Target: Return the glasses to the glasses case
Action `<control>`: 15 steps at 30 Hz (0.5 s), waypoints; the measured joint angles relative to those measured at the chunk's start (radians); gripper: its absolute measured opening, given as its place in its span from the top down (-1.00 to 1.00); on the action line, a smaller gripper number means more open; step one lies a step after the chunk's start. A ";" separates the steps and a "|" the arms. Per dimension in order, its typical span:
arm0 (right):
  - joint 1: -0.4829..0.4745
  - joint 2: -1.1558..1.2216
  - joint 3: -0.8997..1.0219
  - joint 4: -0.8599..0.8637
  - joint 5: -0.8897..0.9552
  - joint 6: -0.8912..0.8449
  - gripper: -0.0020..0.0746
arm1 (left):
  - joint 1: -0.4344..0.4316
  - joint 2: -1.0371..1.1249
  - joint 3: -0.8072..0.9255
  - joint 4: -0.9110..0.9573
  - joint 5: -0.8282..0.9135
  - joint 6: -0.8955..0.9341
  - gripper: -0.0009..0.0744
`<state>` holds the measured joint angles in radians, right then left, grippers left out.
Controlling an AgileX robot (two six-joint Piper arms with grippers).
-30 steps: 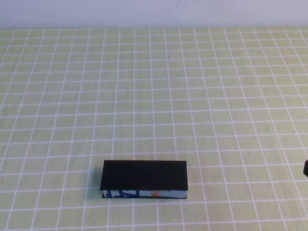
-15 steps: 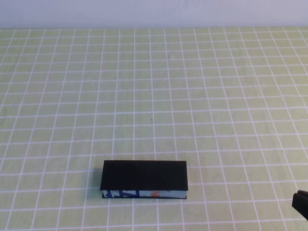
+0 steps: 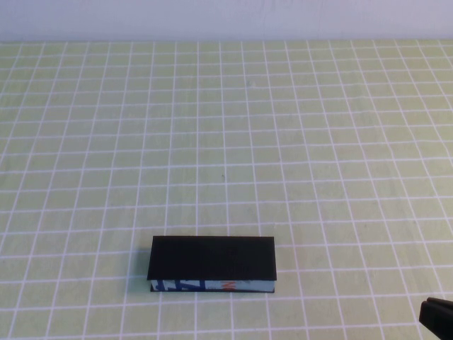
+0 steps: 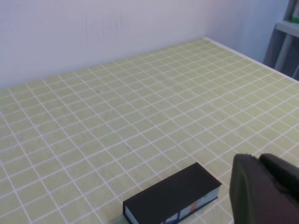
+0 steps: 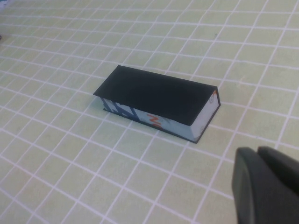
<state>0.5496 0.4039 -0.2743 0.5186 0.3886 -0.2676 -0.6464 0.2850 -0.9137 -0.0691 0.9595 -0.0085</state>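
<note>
Resting lid-down on the green-gridded counter near its front edge, left of centre: the glasses case, shut, patterned side facing the near edge. Right tool at near right corner, well apart from the case, fully closed, holding nothing. Left tool: fully closed, holding nothing.

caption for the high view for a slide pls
Closed glasses case lies on the checked table; shut right gripper at the near right corner.
</note>
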 joint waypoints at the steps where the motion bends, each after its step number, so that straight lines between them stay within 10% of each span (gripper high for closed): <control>1: 0.000 0.000 0.000 0.000 0.000 0.000 0.99 | 0.000 0.000 0.000 0.000 0.000 0.000 0.98; 10: 0.000 0.000 0.000 0.002 0.002 0.000 0.99 | 0.015 0.000 0.050 0.012 -0.013 0.000 0.98; 15: 0.000 0.000 0.002 0.004 0.002 0.000 0.99 | 0.164 0.000 0.197 0.023 -0.233 0.000 0.98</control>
<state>0.5496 0.4039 -0.2727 0.5230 0.3908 -0.2676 -0.4825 0.2850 -0.7166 -0.0466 0.7262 -0.0085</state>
